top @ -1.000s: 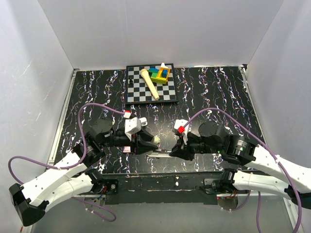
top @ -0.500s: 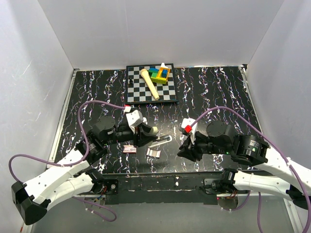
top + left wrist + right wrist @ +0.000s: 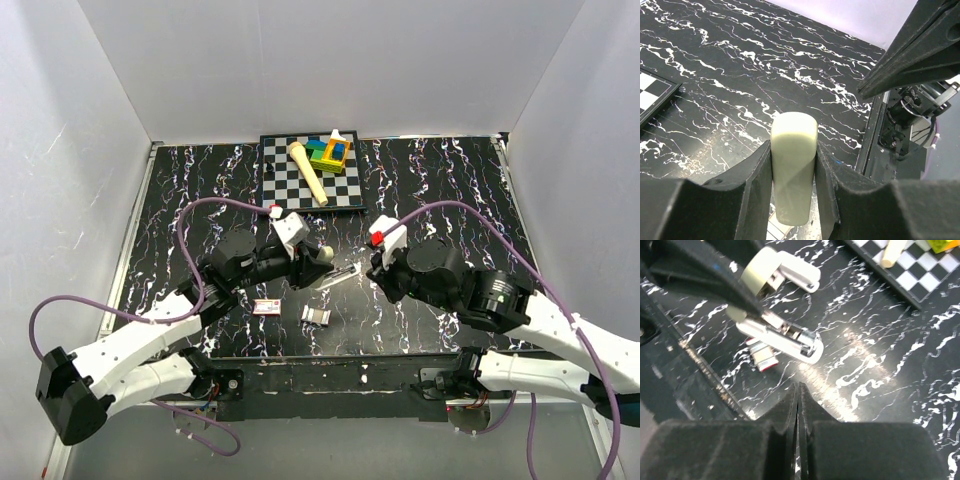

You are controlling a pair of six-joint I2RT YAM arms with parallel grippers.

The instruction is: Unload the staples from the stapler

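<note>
Stapler between extended left arm's jaws

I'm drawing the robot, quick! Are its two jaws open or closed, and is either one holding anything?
Left gripper: closed on the cream stapler.
Right gripper: closed, nothing seen in it.

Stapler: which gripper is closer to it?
Left. The left gripper is shut on the stapler at its cream end; the right gripper, shut, hovers off its open end, not touching.
</note>
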